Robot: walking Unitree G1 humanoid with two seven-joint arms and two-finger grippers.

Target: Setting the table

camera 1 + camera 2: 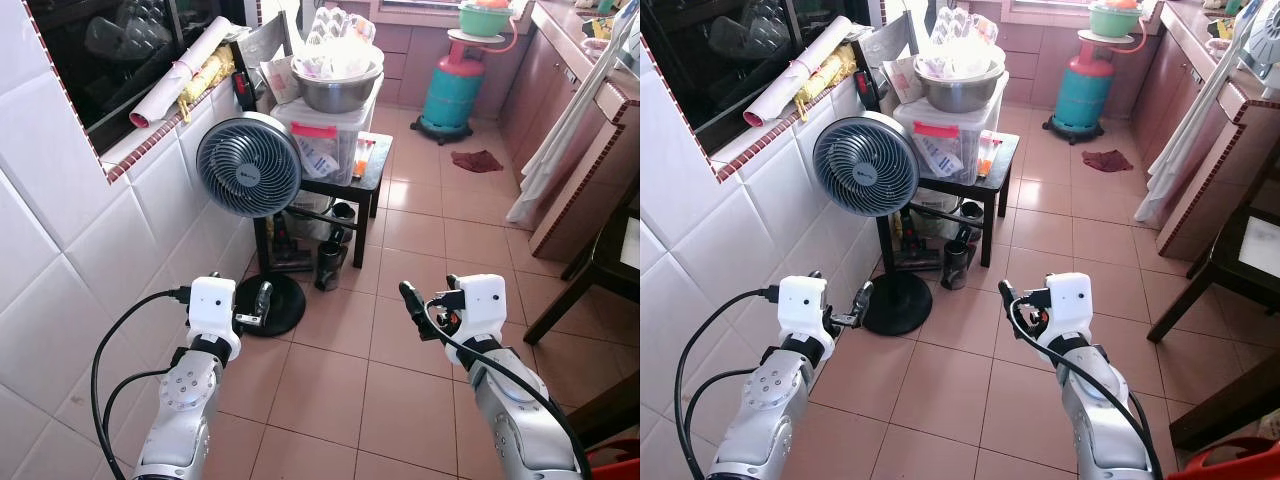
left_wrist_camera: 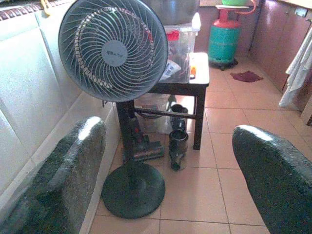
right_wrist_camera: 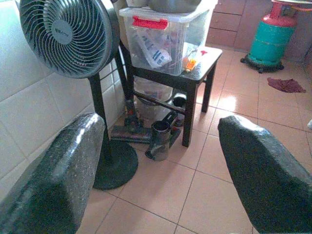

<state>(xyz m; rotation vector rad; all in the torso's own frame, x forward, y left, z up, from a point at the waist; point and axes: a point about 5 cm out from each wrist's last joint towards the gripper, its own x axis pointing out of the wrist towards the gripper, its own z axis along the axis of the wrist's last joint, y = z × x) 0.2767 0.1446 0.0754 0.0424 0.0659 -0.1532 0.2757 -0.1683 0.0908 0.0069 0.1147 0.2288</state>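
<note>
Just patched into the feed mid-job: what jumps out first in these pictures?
A grey pedestal fan stands against the white tiled wall on the robot's left, right ahead of the raised left tool and right tool, both open and empty. Behind the fan, a small black table carries a clear storage box with a steel bowl on top. Farther back stands a teal gas cylinder on the tiled floor.

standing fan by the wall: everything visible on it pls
The standing fan has a round grey head with a spiral-rib grille and a small logo disc at its hub. A dark pole runs down to a round dark base on the tiled floor. It stands upright beside the white tiled wall, in front of the black side table, facing the robot.
</note>
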